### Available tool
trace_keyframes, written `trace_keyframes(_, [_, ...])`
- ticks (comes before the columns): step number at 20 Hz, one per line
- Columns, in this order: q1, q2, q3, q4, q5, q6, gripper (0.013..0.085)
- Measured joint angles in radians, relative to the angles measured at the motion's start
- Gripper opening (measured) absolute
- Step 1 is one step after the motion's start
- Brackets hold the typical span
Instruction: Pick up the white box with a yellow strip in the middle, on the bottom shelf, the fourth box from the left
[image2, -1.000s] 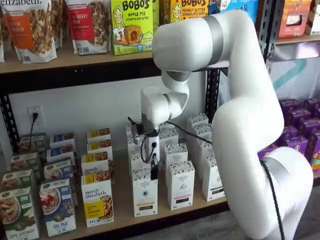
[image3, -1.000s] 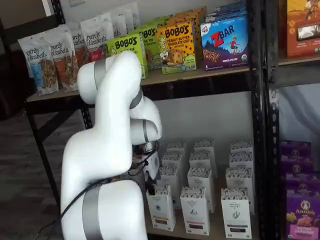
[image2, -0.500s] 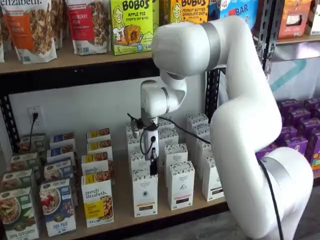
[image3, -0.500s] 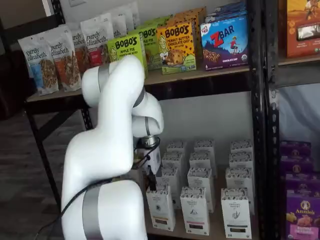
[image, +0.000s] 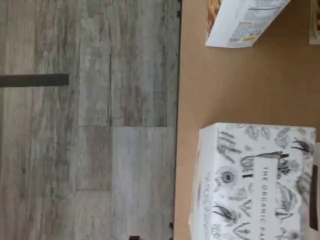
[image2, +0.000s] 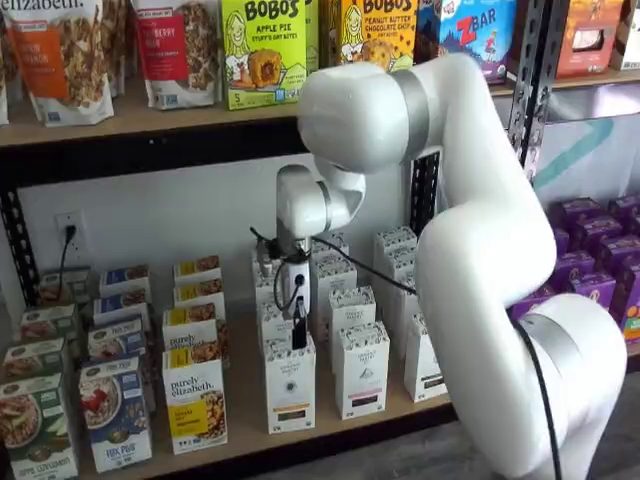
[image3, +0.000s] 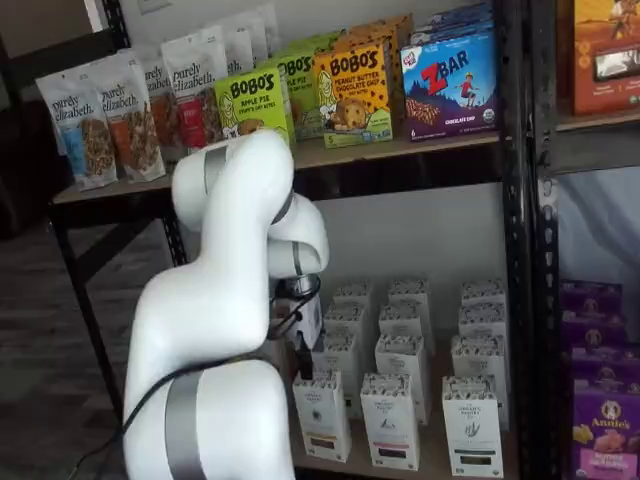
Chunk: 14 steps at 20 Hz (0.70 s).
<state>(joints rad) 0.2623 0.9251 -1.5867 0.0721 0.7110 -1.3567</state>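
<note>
The white box (image2: 290, 385) stands at the front of the bottom shelf (image2: 243, 400), with a speckled top and a tan-yellow strip low on its face. It also shows in a shelf view (image3: 322, 415). My gripper (image2: 298, 335) hangs just above the box's top, slightly toward its back. Only black fingers seen side-on show, with a cable beside them, so no gap can be judged. They also show in a shelf view (image3: 303, 360). The wrist view shows the box's patterned top (image: 255, 185) on the pale board (image: 225, 85).
More white cartons (image2: 360, 368) stand in rows to the right and behind. A "purely elizabeth" box (image2: 194, 400) and cereal boxes (image2: 115, 410) stand to the left. The black front rail and grey floor (image: 90, 125) lie in front. The upper shelf (image2: 150, 120) is overhead.
The gripper has shifted slightly left above the white box. The arm's elbow has moved down a little. The boxes have not moved.
</note>
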Motion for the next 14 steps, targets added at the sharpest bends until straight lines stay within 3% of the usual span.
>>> trace_keyframes(14, [0.008,0.112,-0.102,-0.019,-0.022,0.022,0.085])
